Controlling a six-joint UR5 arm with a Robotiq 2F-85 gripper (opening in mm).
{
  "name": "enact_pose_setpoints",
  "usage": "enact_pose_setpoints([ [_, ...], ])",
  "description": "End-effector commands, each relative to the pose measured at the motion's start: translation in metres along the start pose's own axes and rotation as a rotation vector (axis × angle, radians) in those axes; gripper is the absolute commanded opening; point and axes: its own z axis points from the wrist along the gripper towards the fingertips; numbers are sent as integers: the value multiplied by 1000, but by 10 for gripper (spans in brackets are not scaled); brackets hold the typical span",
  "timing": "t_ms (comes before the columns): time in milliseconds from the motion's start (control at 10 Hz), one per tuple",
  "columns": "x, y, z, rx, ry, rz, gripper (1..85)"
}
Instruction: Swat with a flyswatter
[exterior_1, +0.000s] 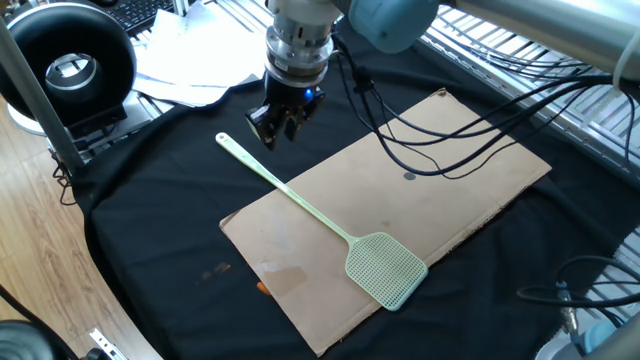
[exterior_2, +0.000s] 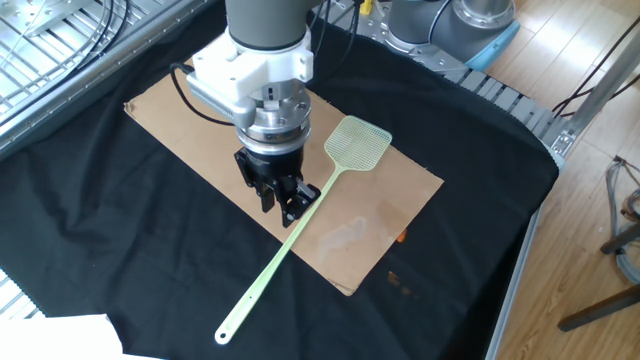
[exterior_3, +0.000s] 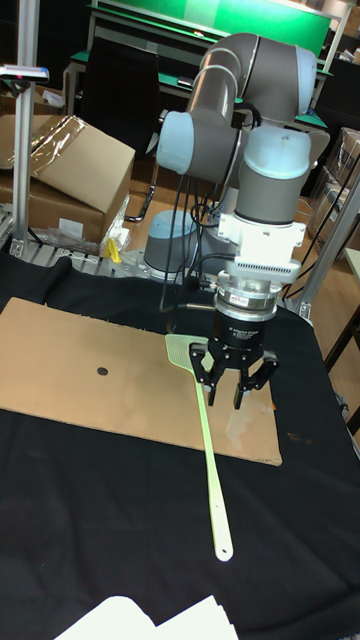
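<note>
The pale mint-green flyswatter (exterior_1: 300, 200) lies flat, its mesh head (exterior_1: 385, 268) on the brown cardboard sheet (exterior_1: 460, 165) and its handle running out onto the black cloth. My gripper (exterior_1: 276, 126) hangs well above the cardboard near where the handle meets the head, open, with nothing between its fingers. From the other fixed view the gripper (exterior_2: 283, 203) stands close against the left side of the flyswatter (exterior_2: 345, 165) handle. In the tall fixed view the gripper (exterior_3: 235, 388) hovers over the flyswatter (exterior_3: 211, 470), hiding part of its head.
A black round device (exterior_1: 75, 60) and loose white papers (exterior_1: 195, 65) lie at the back left. Black cables (exterior_1: 450, 130) trail over the cardboard, which bears a dark spot (exterior_1: 408, 177). A cardboard box (exterior_3: 70, 170) stands behind the table.
</note>
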Motion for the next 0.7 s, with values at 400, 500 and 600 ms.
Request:
enact_pose_setpoints([
  [400, 6, -7, -3, 35, 32, -109, 523],
  [500, 19, -10, -3, 42, 84, -115, 553],
  [600, 26, -6, -4, 28, 108, -111, 573],
])
